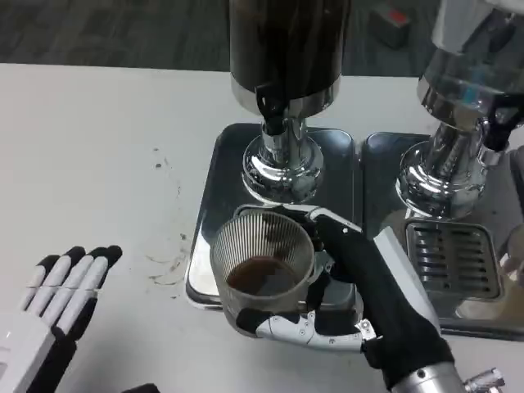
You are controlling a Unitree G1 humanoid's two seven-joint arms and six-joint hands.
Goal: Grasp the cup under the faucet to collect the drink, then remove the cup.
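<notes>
A clear ribbed cup [264,264] with dark drink in its bottom is held up off the steel drip tray [214,176], just in front of the dark dispenser's black faucet [272,110]. My right hand [360,291] grips the cup from the right, one finger curling round its base and others against its side. My left hand [65,286] hovers above the white table at the lower left, fingers straight and close together, holding nothing.
The dark drink dispenser [286,49] rises on a chrome pedestal [282,168]. A second dispenser [467,90] stands to the right on its own tray with a slotted grate [454,258]. Dark spots stain the table [168,262] left of the tray.
</notes>
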